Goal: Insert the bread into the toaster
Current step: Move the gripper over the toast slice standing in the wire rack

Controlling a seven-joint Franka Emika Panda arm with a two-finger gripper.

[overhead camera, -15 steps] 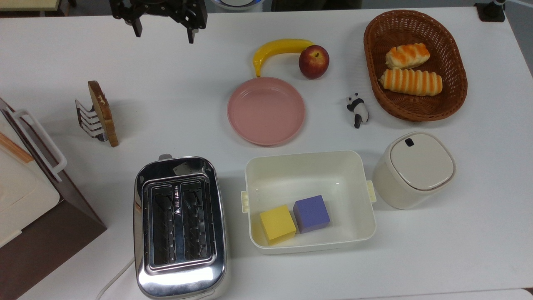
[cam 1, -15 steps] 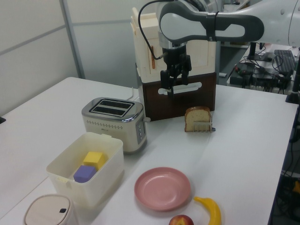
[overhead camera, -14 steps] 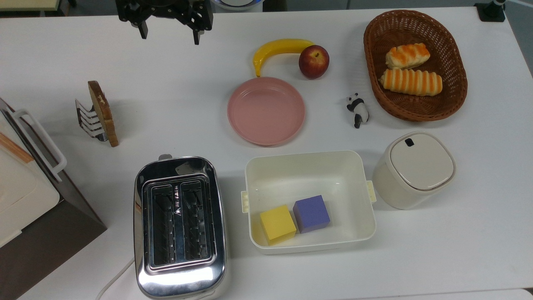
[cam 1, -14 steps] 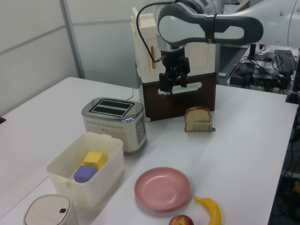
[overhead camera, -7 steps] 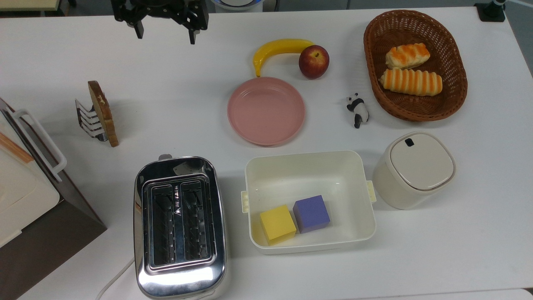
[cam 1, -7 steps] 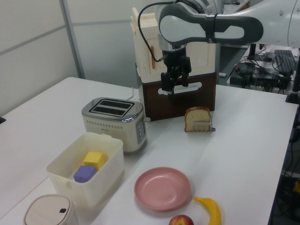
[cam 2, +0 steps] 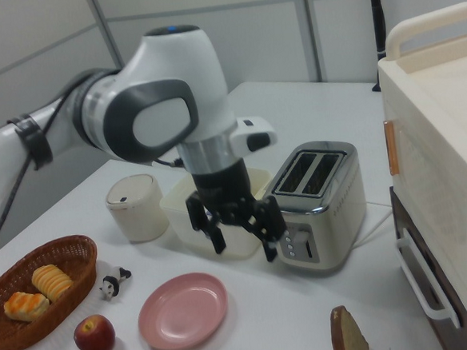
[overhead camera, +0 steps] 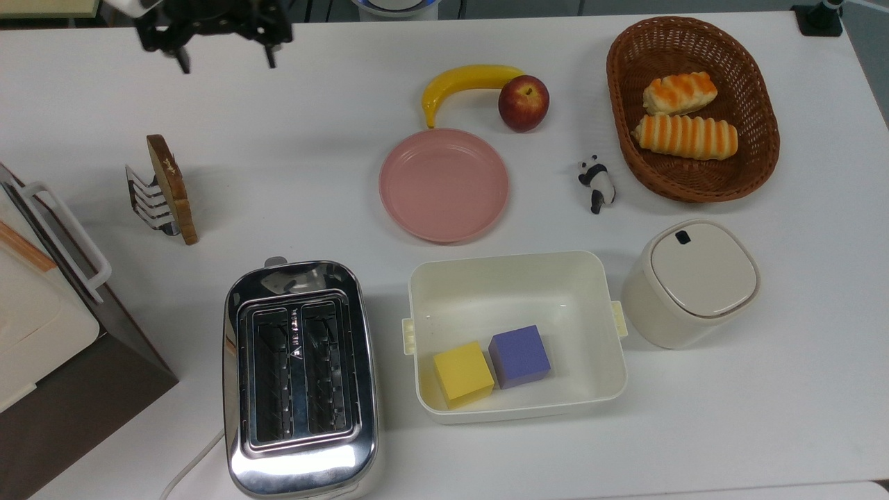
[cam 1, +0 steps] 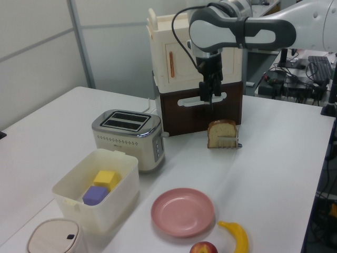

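Reaching for the bread
Our black two-finger gripper, fingers wide and empty, must descend onto the thin brown-crusted slice, far from the chrome toaster.

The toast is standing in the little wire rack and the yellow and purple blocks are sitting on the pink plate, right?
Not quite. The pink plate has nothing on it. The top view shows the yellow block and purple block inside the white bin. The toast does stand in the wire rack.
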